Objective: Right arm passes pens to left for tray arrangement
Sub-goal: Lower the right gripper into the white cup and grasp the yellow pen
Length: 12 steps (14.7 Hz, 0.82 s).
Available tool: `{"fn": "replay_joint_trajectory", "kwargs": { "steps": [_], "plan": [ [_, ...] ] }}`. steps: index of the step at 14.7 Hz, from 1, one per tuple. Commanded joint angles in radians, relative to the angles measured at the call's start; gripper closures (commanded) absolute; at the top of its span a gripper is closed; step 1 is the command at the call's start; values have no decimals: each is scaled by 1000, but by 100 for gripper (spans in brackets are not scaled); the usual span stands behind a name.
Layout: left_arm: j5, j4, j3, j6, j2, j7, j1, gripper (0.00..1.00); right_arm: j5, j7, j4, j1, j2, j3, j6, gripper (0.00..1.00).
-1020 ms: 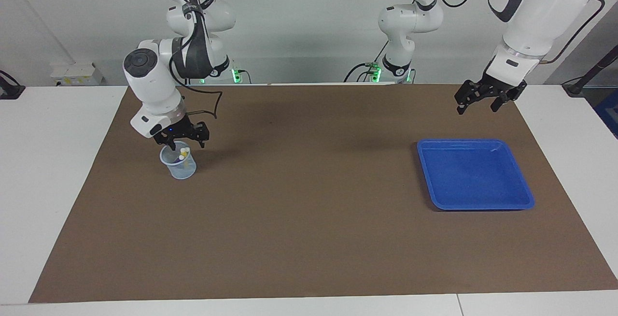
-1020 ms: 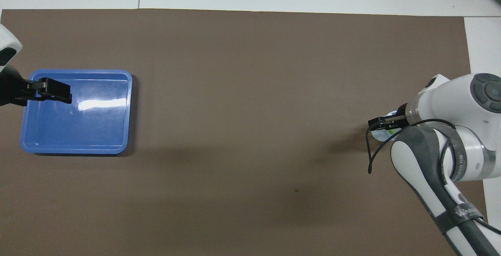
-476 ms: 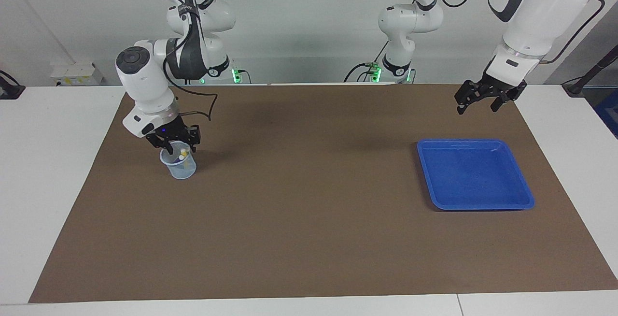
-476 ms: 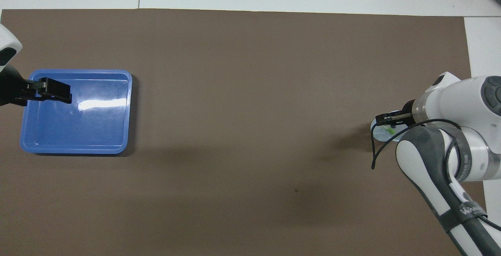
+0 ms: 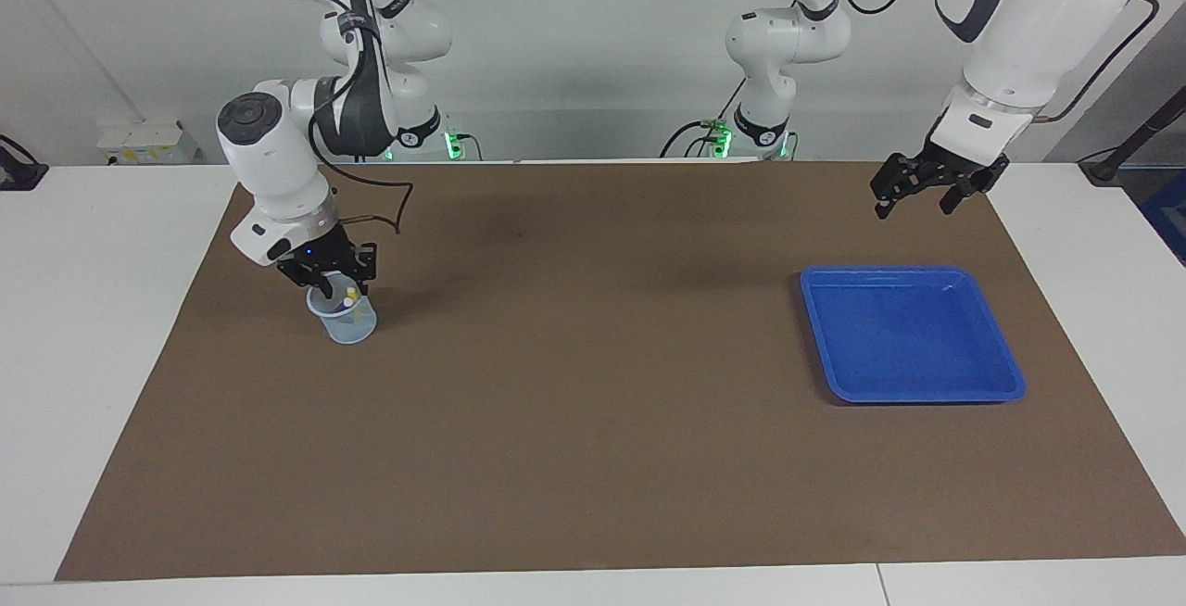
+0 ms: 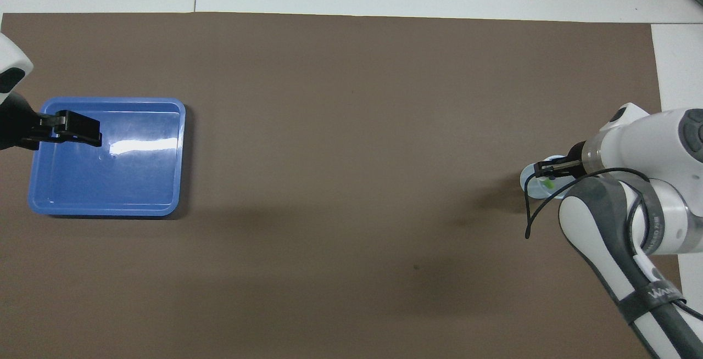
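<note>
The pens stand in a small translucent cup (image 5: 348, 321) at the right arm's end of the mat. Their pale cap ends (image 5: 350, 294) poke out of its mouth, and a bit of green pen (image 6: 547, 183) shows from above. My right gripper (image 5: 337, 287) is down at the cup's mouth among the caps. Whether it holds a pen is hidden. The blue tray (image 5: 913, 337) lies bare at the left arm's end. My left gripper (image 5: 913, 197) waits open and raised over the mat by the tray; from above the left gripper (image 6: 94, 134) overlaps the tray (image 6: 110, 183).
A brown mat (image 5: 593, 439) covers most of the white table. A black cable (image 6: 527, 211) loops from the right wrist beside the cup.
The right gripper has come down to the cup's mouth, shifted slightly toward the right arm's end, and drawn narrower. The left arm has not moved.
</note>
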Motion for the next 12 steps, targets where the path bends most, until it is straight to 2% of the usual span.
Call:
{"fn": "replay_joint_trajectory", "kwargs": {
  "steps": [1,7,10,12],
  "plan": [
    [4,-28,7,-11,-27,-17,-3,0,4,-22,-21,-16,-10,7,18,63],
    [4,-29,8,-16,-27,-54,2,0,4,-20,-14,-18,-8,7,4,98],
    [4,-44,8,-28,-33,-72,2,0,4,-18,-9,-16,-8,7,-4,100],
    [6,-61,8,-27,-44,-155,-3,0,4,-18,5,-18,-8,7,-36,100]
  ]
}}
